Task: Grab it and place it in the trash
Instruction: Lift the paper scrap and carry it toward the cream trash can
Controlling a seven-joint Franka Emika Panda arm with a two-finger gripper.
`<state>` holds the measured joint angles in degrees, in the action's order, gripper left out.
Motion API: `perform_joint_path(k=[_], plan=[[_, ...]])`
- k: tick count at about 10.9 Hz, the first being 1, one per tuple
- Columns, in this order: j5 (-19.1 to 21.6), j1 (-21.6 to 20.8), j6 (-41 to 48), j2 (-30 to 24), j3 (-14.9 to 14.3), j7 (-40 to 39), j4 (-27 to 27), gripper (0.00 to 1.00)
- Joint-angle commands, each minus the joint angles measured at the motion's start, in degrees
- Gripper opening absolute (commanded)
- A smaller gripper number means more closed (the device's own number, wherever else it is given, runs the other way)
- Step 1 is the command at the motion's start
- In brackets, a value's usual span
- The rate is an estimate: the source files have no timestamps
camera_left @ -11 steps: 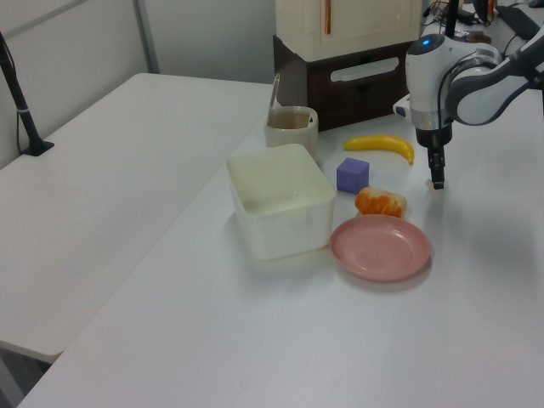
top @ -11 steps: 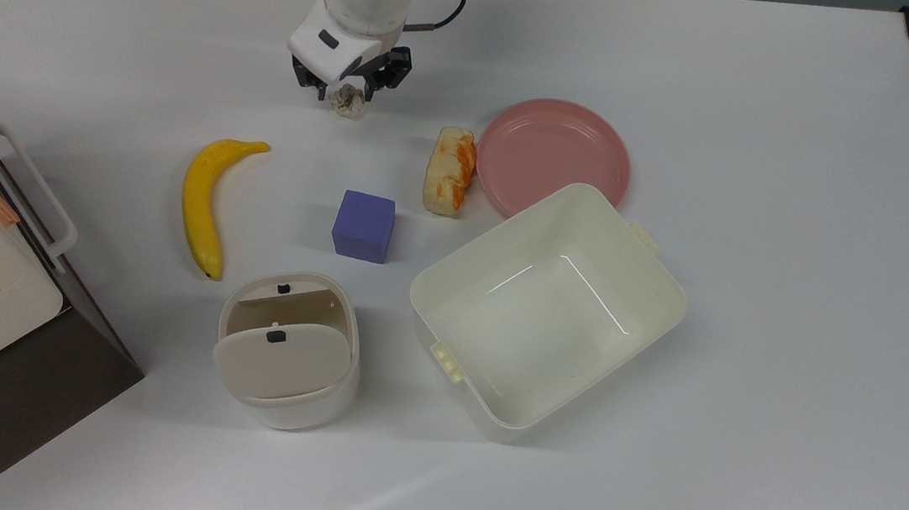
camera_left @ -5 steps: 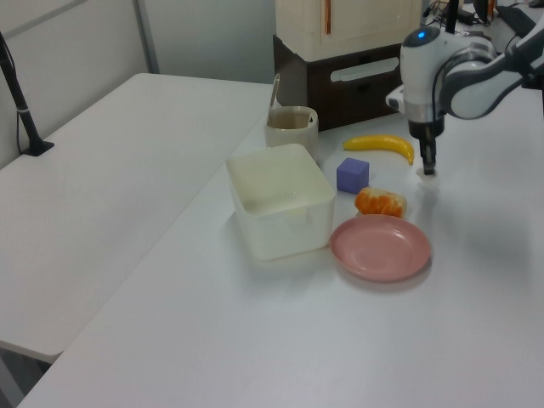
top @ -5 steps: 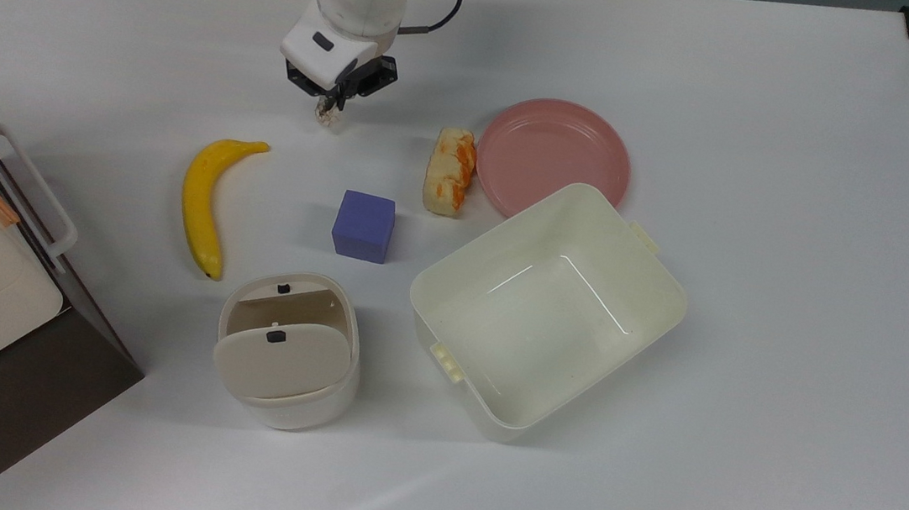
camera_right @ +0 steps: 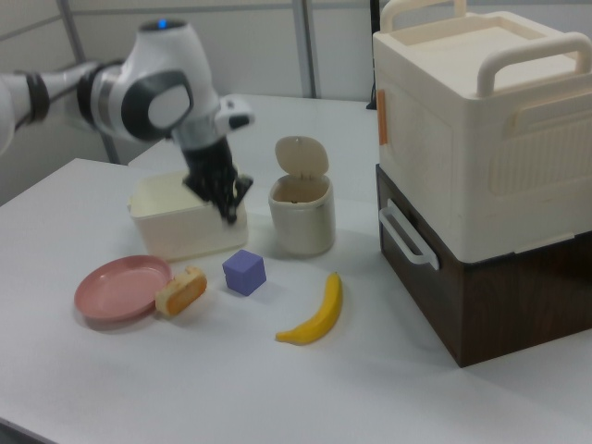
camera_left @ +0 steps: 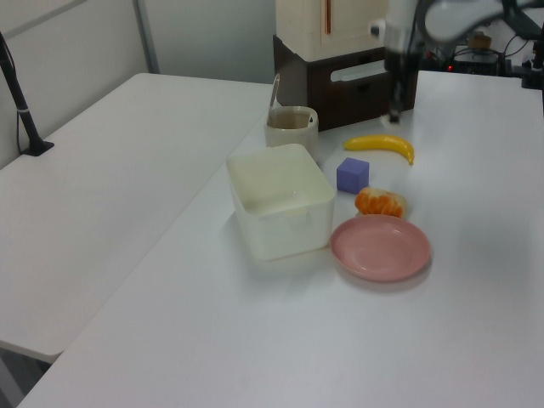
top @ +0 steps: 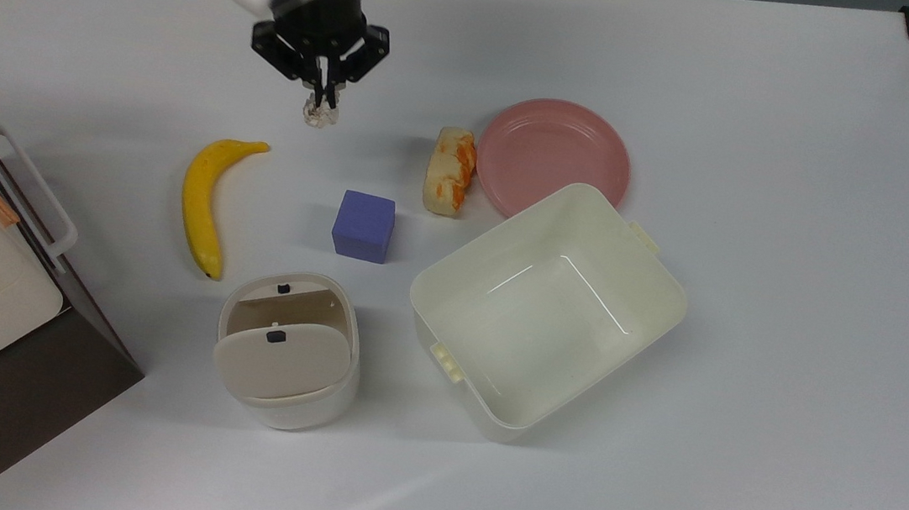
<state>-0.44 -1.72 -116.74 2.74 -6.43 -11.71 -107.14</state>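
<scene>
**Paper ball pinched, off the table**

Crumpled whitish paper ball (top: 319, 112) hangs between my fingertips; my gripper (top: 322, 100) is closed on it, raised above the white table (top: 802, 241). In the top view, the banana (top: 202, 203) and purple cube (top: 364, 226) lie between me and the trash bin (top: 288, 349), well apart.
</scene>
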Motion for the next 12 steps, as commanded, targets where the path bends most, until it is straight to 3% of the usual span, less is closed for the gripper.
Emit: perform_joint_path(k=[1, 5, 6, 9, 12], plan=[[7.90, 2.06, 0.73, 5.93, -0.43, 5.17, 13.76, 0.00], [6.77, 2.07, -6.91, 15.52, -0.34, 23.80, 24.24, 0.00], [4.94, 1.81, -8.23, 17.89, -0.43, 27.92, 26.44, 0.00], [-6.04, -0.03, -14.02, 22.38, 0.10, 42.69, 27.60, 0.00], [-13.60, -0.48, -15.01, 24.67, 1.68, 49.22, 27.60, 0.00]])
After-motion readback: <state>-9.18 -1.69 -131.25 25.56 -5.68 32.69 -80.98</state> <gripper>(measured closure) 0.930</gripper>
